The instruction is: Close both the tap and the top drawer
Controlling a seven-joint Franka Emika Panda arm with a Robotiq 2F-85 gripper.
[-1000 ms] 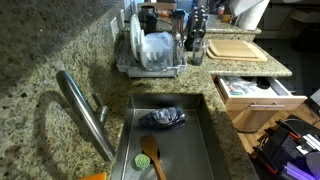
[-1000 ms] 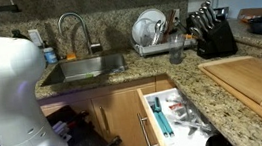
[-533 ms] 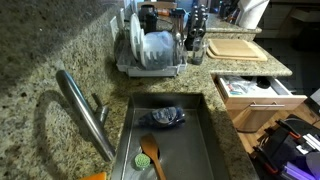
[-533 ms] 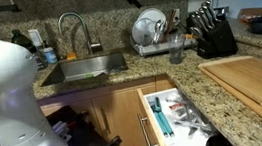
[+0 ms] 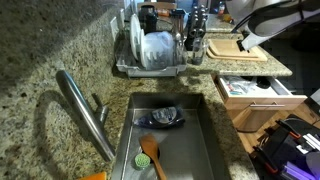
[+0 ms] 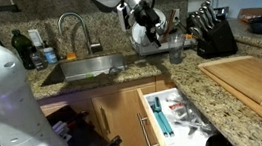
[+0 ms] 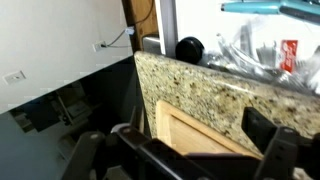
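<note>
Granite top (image 6: 112,81) | drawer (image 6: 177,118) open, tap (image 6: 73,30) untouched | gripper (image 6: 148,29) spread, empty | we stay clear of the rack (image 6: 168,47) on descent.

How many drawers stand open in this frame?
1. The top drawer is pulled out below the counter, to the side of the sink, shown in both exterior views. Lower drawers may be hidden from the cameras.

No text, brand, number or sign is legible in any view. In the wrist view, a red-and-white label (image 7: 290,52) shows on an item among the contents of the top drawer (image 6: 149,119); its lettering is too blurred to read.
</note>
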